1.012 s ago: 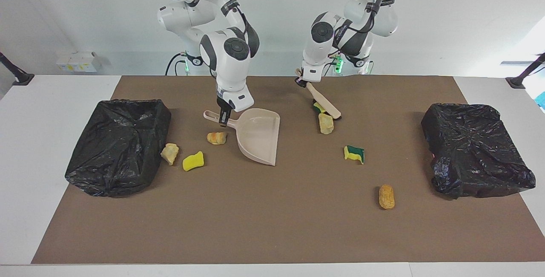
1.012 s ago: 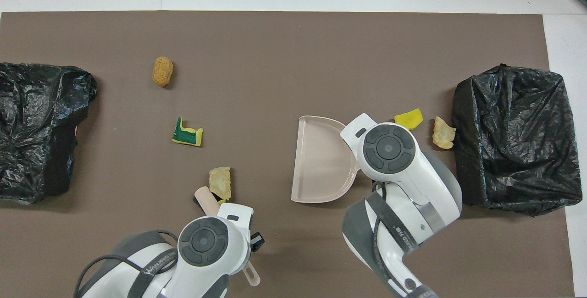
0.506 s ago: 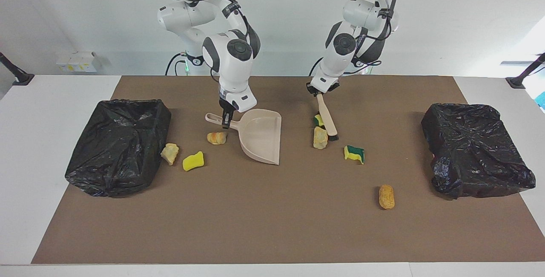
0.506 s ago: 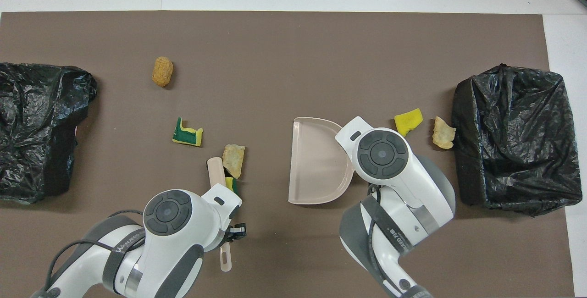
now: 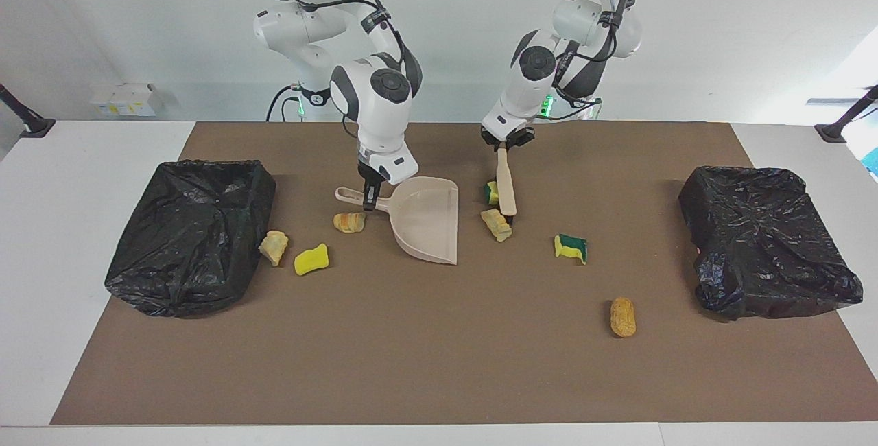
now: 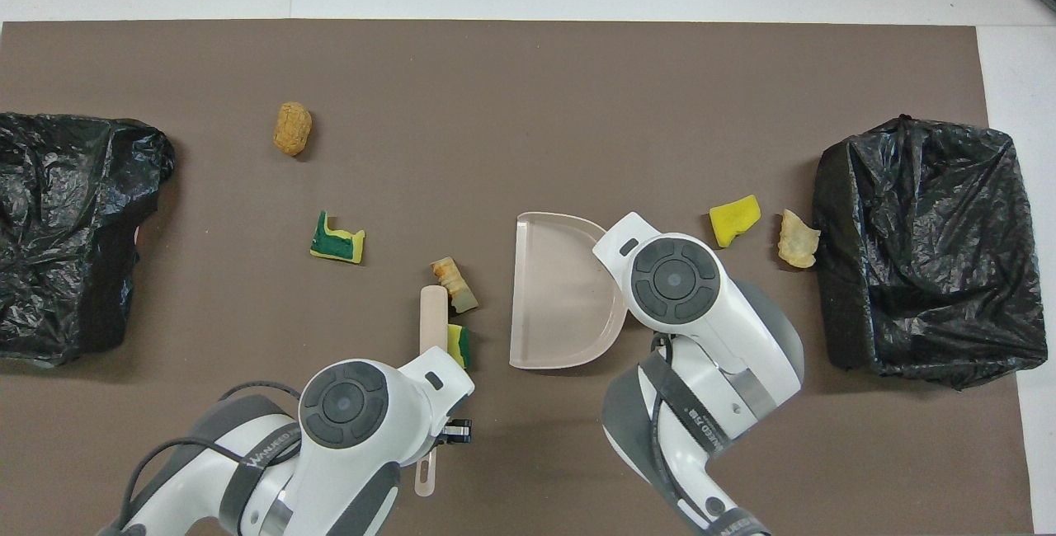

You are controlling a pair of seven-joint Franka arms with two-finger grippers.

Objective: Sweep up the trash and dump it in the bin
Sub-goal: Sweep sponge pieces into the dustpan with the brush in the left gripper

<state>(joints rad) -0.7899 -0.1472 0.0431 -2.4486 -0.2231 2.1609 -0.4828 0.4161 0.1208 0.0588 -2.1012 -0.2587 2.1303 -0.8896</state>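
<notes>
My right gripper [image 5: 371,195] is shut on the handle of the beige dustpan [image 5: 426,221] [image 6: 561,297], which rests on the mat with its mouth toward the left arm's end. My left gripper [image 5: 504,146] is shut on the beige brush [image 5: 506,189] [image 6: 433,317], head down on the mat. Trash by the brush: a tan lump [image 5: 496,224] [image 6: 455,282] and a yellow-green sponge [image 5: 491,192] [image 6: 459,345], a short gap from the dustpan's mouth. A bread lump [image 5: 349,221] lies beside the dustpan's handle, hidden under the arm in the overhead view.
Two black-bagged bins [image 5: 192,233] [image 5: 765,247] stand at the two ends of the brown mat. A yellow sponge [image 5: 311,259] and tan lump [image 5: 274,247] lie by the right arm's bin. A green-yellow sponge [image 5: 571,247] and an orange lump [image 5: 623,316] lie farther out.
The left arm swept the brush toward the dustpan, pushing the tan lump and the yellow-green sponge with it. The right arm shifted the dustpan slightly toward the brush.
</notes>
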